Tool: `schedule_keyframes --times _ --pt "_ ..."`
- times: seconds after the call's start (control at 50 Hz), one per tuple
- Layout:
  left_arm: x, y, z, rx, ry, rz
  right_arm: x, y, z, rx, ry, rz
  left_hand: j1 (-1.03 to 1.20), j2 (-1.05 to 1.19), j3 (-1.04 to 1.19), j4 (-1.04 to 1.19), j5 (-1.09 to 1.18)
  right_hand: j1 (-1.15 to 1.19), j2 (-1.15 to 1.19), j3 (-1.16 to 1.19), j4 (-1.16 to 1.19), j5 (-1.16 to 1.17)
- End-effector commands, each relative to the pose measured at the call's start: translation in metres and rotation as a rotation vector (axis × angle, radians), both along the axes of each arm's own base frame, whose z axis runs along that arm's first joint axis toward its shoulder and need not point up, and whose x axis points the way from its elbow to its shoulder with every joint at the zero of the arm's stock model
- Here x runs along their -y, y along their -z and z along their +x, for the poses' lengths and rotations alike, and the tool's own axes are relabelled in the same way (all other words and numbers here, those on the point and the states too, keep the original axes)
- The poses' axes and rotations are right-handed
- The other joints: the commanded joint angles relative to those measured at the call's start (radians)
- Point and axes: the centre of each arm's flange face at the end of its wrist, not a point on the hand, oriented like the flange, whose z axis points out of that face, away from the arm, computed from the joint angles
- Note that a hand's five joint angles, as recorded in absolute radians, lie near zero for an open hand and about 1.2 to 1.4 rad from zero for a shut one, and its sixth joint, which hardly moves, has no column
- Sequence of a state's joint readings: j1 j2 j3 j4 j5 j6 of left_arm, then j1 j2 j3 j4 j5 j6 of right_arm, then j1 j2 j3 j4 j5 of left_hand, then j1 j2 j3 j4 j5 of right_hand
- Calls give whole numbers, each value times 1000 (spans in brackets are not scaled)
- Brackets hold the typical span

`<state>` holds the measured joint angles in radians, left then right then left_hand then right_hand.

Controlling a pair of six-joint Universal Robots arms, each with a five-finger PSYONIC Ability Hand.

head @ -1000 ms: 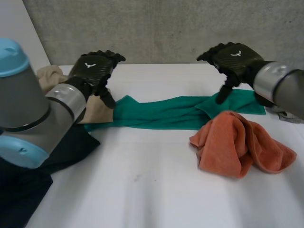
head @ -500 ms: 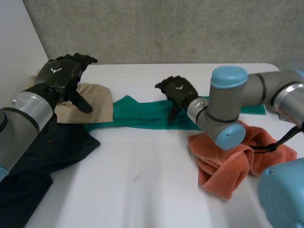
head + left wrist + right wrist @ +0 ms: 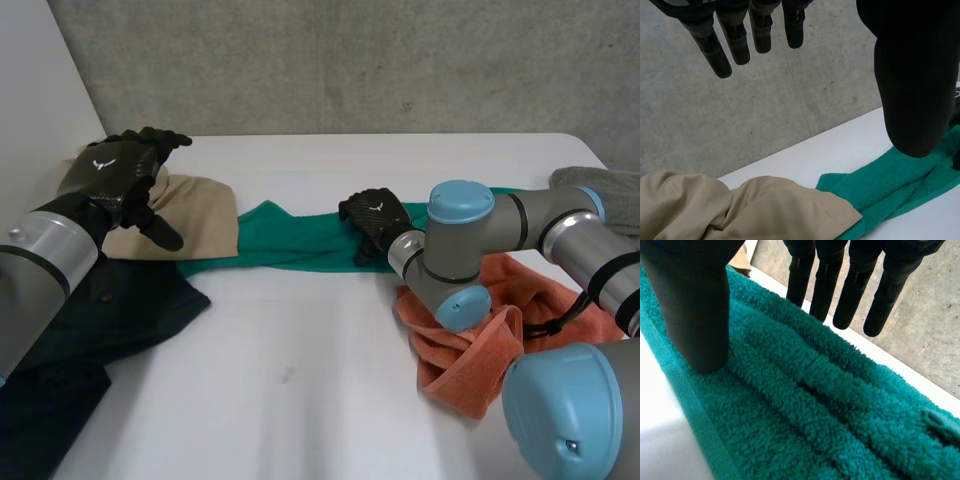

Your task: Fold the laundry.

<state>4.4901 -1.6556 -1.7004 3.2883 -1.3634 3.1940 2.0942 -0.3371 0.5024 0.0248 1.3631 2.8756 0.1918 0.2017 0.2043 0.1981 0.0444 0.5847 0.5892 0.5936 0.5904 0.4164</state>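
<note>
left hand (image 3: 905,75): fingers straight, empty | beige cloth (image 3: 740,210) overlaps green towel (image 3: 890,185)

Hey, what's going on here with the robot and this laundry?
Nothing looks folded yet. The right robot hand sits open over the middle of the green towel, thumb touching it. The left robot hand hovers open above the beige cloth. An orange towel and a dark garment lie bunched nearby.

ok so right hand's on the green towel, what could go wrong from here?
1. The right hand, open, sits on the green towel's bunched middle; closing there would likely gather ridges, not an edge.
2. The right arm crosses the orange towel and could drag it.
3. The beige cloth overlaps the green towel's end, so a pull may shift it.
</note>
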Motion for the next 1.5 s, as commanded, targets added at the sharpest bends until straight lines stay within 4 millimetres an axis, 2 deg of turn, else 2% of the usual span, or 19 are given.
schedule_keyframes --times 0.02,0.04,0.1,0.18,0.26,0.34,0.4,0.42,0.52,0.58,0.66,0.68,0.72,0.74,0.82,0.94,1.16,1.28,1.5 --pt "0 -1 8 -22 -9 3 3 4 0 -1 13 -6 -17 -27 -30 -24 -44 118 114 109 113 112" --pt "0 -1 8 -26 -9 3 3 3 1 1 14 -10 -17 -27 -30 -24 -44 179 175 170 174 173" --pt "1 -3 11 -35 -13 -1 6 0 1 10 25 -28 -17 -27 -30 -24 -44 810 805 801 804 804" --pt "2 -5 15 -42 -27 -8 12 -25 5 40 55 -122 -17 -27 -30 -24 -44 812 807 803 806 805" --pt "3 -10 21 -52 -47 -16 4 -90 24 111 31 -339 -17 -27 -30 -24 -44 812 807 803 806 805" --pt "4 -23 34 -73 -91 -53 -37 -173 58 321 -140 -538 -17 -27 -30 -24 -44 812 807 803 806 805" --pt "5 -32 46 -88 -131 -82 -71 -199 77 427 -291 -571 -17 -27 -30 -24 -44 812 807 803 806 805" --pt "5 -40 53 -99 -157 -112 -97 -207 91 481 -404 -568 -17 -27 -30 -24 -44 812 807 803 806 805" --pt "5 -63 77 -124 -239 -206 -156 -202 117 548 -665 -505 -17 -27 -30 -24 -44 812 807 803 806 805" --pt "5 -76 91 -139 -290 -263 -173 -178 128 541 -736 -418 -17 -27 -30 -24 -44 812 807 803 806 805" --pt "4 -80 101 -154 -318 -281 -173 -144 132 505 -720 -283 -17 -27 -30 -24 -44 744 740 735 739 738" --pt "4 -80 102 -155 -319 -280 -174 -139 132 495 -719 -251 -17 -27 -30 -24 -44 511 507 502 505 505" --pt "4 -78 104 -159 -314 -275 -174 -131 129 466 -706 -196 -17 -27 -30 -24 -44 -410 -415 -419 -416 -416" --pt "4 -77 104 -160 -310 -273 -173 -131 128 461 -699 -194 -17 -27 -30 -24 -44 -410 -415 -419 -416 -416" --pt "8 -70 102 -159 -288 -239 -146 -163 108 476 -560 -245 -17 -27 -30 -24 -44 -410 -415 -419 -416 -416" --pt "12 -57 92 -157 -249 -173 -122 -186 73 418 -421 -243 -17 -27 -30 -24 -44 -410 -415 -419 -416 -416" --pt "-20 -12 34 -71 43 94 -89 -160 -19 -2 -126 -222 -17 -27 -30 -24 -44 -410 -415 -419 -416 -416" --pt "-39 29 16 141 160 260 -73 -152 -79 -153 57 -136 -17 -27 -30 -24 -44 -410 -415 -419 -416 -416" --pt "0 79 24 424 55 214 -71 -131 -147 -224 122 18 -17 -27 -30 -24 -44 -410 -415 -419 -416 -416"
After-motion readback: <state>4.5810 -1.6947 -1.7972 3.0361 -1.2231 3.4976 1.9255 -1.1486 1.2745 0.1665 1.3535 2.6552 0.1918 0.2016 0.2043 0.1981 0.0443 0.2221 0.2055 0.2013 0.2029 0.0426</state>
